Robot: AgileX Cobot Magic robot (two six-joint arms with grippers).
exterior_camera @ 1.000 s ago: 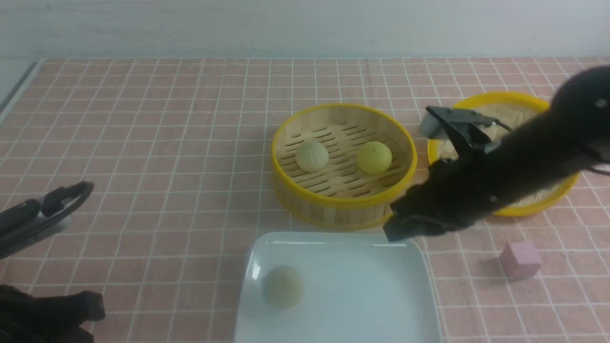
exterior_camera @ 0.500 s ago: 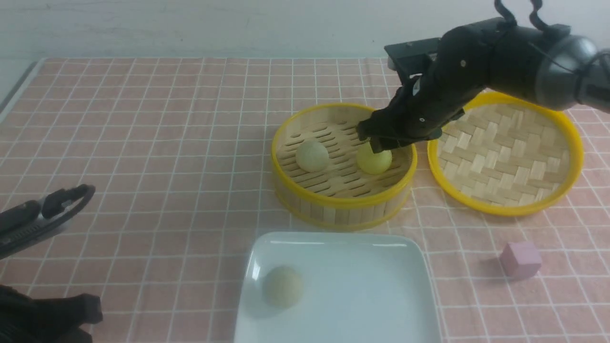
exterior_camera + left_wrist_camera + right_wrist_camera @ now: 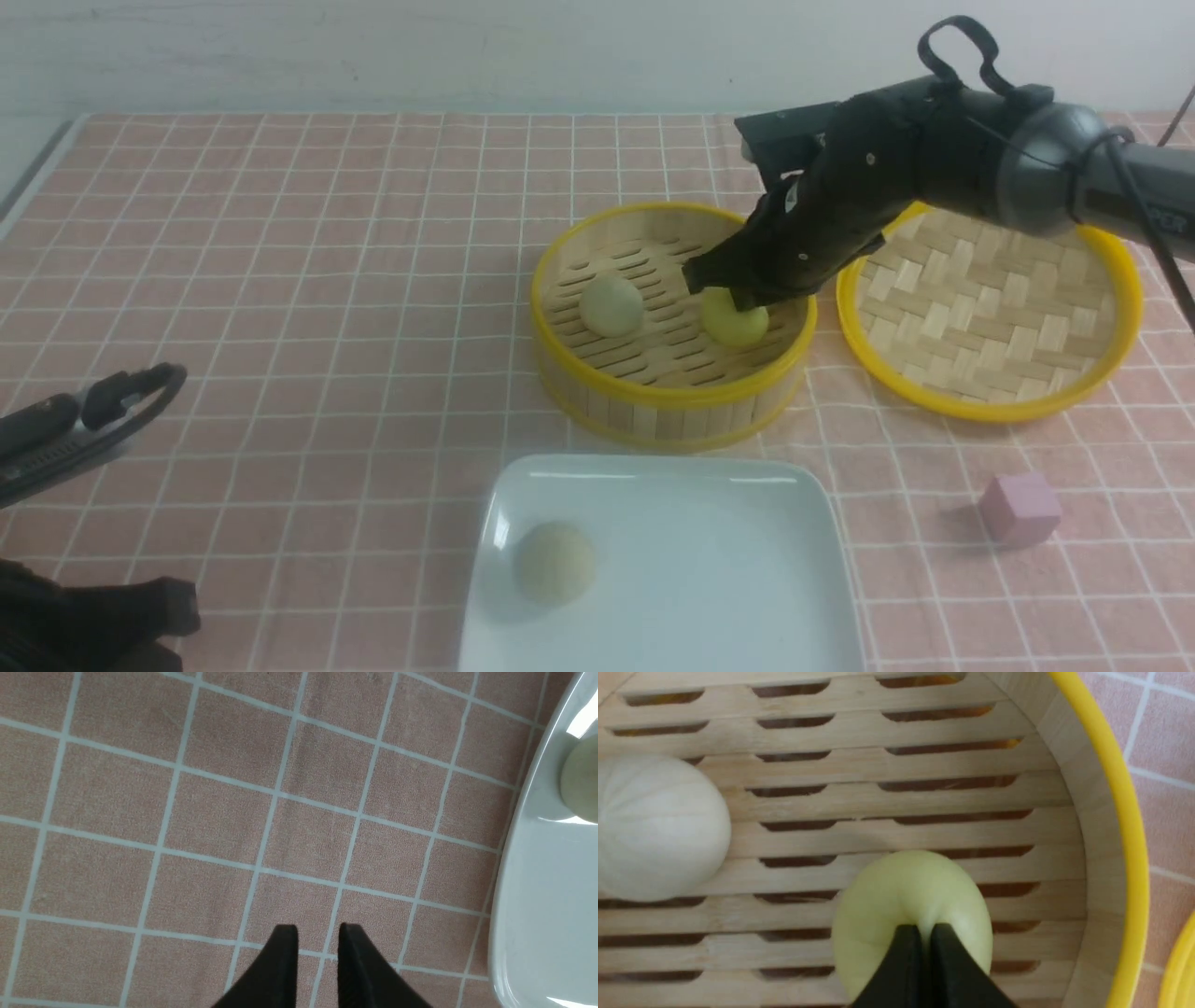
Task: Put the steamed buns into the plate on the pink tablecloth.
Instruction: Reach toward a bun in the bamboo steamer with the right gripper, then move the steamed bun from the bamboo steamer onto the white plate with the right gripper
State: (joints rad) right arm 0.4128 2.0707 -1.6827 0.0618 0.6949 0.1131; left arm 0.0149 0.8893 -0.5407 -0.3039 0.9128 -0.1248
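Tablecloth [image 3: 280,233] of pink with a white grid is spread under everything. The right arm [image 3: 934,159] is stretched in from the right, across the rim of the bamboo basket [image 3: 653,406], and bent downward into it. The right gripper [image 3: 924,933] is seen with its jaws drawn almost together, pinched on the top of the yellow bun [image 3: 915,891], whose dough is puckered between the tips. That bun is down in the right half of the basket.

The left arm [image 3: 84,411] is held low, well to the left of the basket and nearer the robot. The left gripper [image 3: 317,933] is parted slightly, with a narrow gap between its tips. Nothing is held in it, and only bare tablecloth is seen beneath.

A white square plate [image 3: 728,560] is laid just on the near side of the basket. A woven bamboo lid [image 3: 990,308] is laid flat just to the right of the basket, its far edge crossed by the right arm.

A cream bun [image 3: 611,306] is seated in the left half of the basket, apart from the yellow bun. A second cream bun [image 3: 555,562] is set on the plate. A pink cube [image 3: 1019,507] is placed to the right of the basket and nearer the robot, well apart from it.
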